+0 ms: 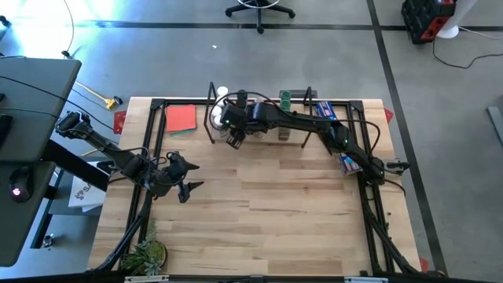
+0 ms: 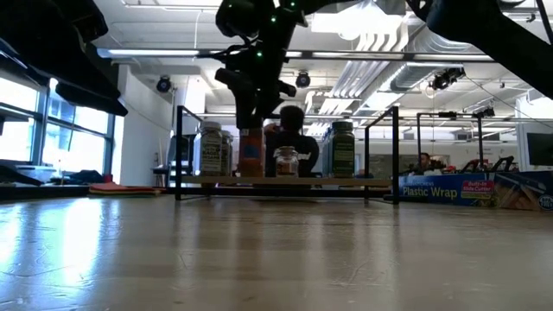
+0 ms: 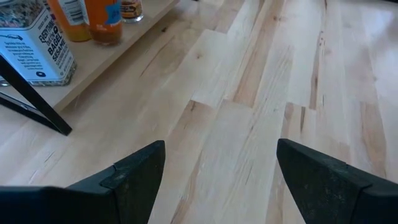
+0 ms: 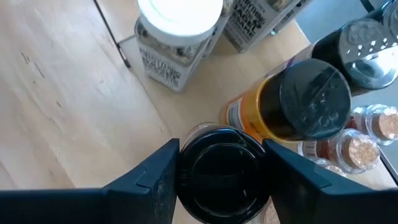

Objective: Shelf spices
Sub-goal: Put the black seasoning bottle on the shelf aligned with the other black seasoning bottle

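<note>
On the left of the wooden table (image 1: 259, 212), the left gripper (image 1: 187, 182) hangs low over bare boards near the table's left side, its fingers (image 3: 140, 174) spread wide and grasping nothing; its wrist view looks toward the shelf end, where a blue-and-white seasoning tin (image 3: 37, 53) stands beside a thin black leg. A potted green plant (image 1: 145, 253) sits at the near left corner, and a flat red-orange card (image 1: 181, 118) lies at the back, just left of the shelf (image 1: 259, 126). At the shelf's left part the right gripper (image 4: 219, 180) reaches down from above, its two fingers on either side of a black-capped jar (image 4: 217, 180) with orange-brown contents, opening around its cap; in the low view that jar (image 2: 251, 155) stands upright on the wooden board. Close around it are a white-capped jar (image 4: 177, 37), an orange jar with a black flip lid (image 4: 298, 102) and small cork-topped jars (image 4: 354, 149). Further right on the board stands a small clear jar (image 2: 286, 161), then a green-capped jar (image 1: 285, 100) near the right end frame. Beyond the shelf's right end lies a blue plastic wrap box (image 2: 449, 188).
</note>
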Motion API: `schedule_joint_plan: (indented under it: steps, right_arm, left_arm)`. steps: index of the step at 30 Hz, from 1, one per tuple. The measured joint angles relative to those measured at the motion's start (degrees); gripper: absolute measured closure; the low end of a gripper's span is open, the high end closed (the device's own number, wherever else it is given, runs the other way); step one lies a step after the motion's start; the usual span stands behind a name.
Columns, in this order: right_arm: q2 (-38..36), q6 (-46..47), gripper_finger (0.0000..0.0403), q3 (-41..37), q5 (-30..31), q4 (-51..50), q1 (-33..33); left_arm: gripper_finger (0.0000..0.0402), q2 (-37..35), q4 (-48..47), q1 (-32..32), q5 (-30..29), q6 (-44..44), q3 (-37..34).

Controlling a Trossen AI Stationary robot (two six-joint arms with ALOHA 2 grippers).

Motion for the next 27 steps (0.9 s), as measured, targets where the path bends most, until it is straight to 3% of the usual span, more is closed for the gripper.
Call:
schedule_joint_plan:
  steps: [5, 15, 27]
  right_arm:
    - [0.0, -0.3, 0.0180, 0.0, 0.0, 0.8, 0.0]
    - [-0.1, -1.5, 0.0172, 0.1, 0.4, 2.4, 0.2]
    - [-0.8, -9.8, 0.0170, 0.1, 12.0, 4.1, 4.3]
  left_arm:
    - [0.0096, 0.0, 0.1, 0.0, 0.0, 0.0, 0.0]
    - [0.0096, 0.0, 0.1, 0.0, 0.1, 0.0, 0.0]
    - [0.0096, 0.0, 0.1, 0.0, 0.1, -0.1, 0.0]
